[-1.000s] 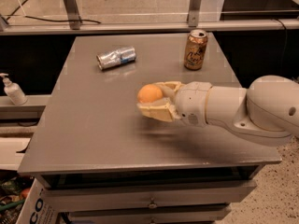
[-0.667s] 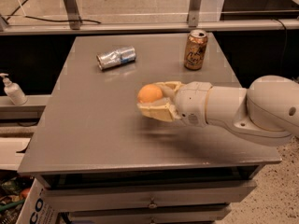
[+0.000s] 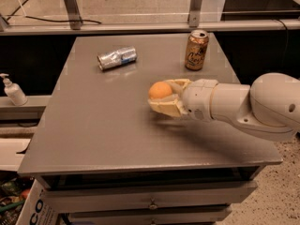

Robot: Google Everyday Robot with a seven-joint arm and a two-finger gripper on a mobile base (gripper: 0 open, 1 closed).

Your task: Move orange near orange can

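Over the last second the tool (image 3: 162,96) had shifted only a little, to the right and slightly farther back across the worktop (image 3: 103,125). It carried the orange (image 3: 160,90) with it. In the two earlier views the fruit had sat almost still, so the carry toward the orange can (image 3: 196,50) seemed only just to have begun. The tool's pale fingers (image 3: 165,108) were closed around the orange, one above and behind it and one below, leaving its near-left face showing. A soft shadow on the worktop under the tool suggested the fruit was held clear of the surface rather than resting on it. The orange was near the middle of the worktop, left of and nearer than the orange can, and the two were apart with bare surface between them. The can stood upright by the far right edge and had not moved. The silver can (image 3: 116,58) lay on its side at the far left, also unmoved and well clear of the path. By my reading the grasp was secure and the direction right, but most of the travel and the release were still to do.
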